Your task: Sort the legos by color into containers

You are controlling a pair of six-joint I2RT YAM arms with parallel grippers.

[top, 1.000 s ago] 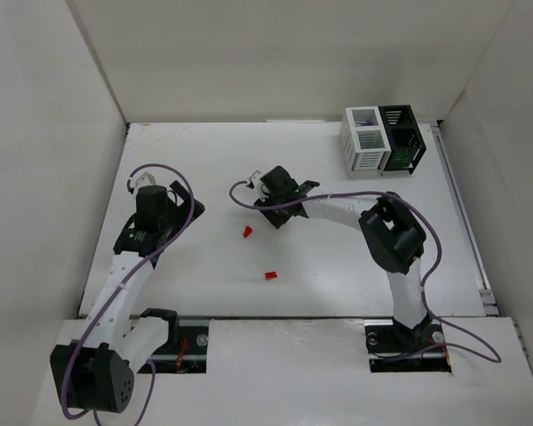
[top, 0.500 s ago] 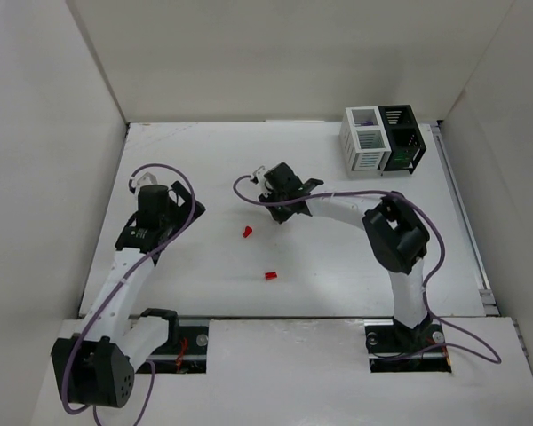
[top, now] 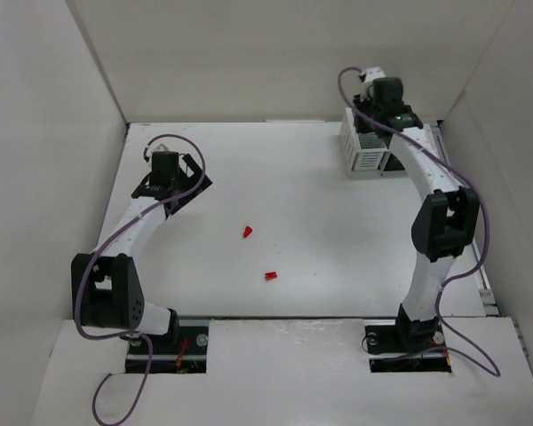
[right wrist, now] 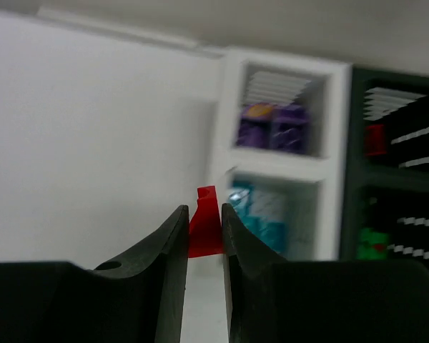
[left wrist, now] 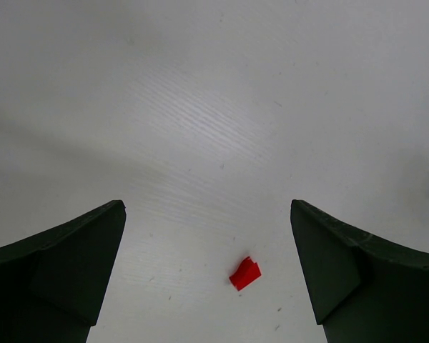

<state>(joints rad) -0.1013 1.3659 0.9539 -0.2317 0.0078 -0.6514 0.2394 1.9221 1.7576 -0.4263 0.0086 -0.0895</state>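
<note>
The right claw [right wrist: 204, 211] is clenched on a red brick [right wrist: 205, 230], pinched upright between its two fingers. It hangs over the far right corner of the table [top: 338, 231], above the white bin [top: 362, 153]. In the right wrist view the white bin sits just left of the black bin [right wrist: 397, 186], the two touching side by side. Purple bricks [right wrist: 273, 133] and teal bricks [right wrist: 263, 213] show inside the white bin, blurred. A red piece [right wrist: 374, 139] and a green piece [right wrist: 372, 243] show in the black one. The left claw [left wrist: 206, 209] is released, fingers spread wide and holding nothing, over the far left part of the table. Two more red ones lie loose near the middle of the table, well apart from the bins: the far loose brick [top: 248, 232] and the near loose brick [top: 270, 276]. One red brick lies on the table below the left claw in its wrist view; which of the two it is, I cannot tell
</note>
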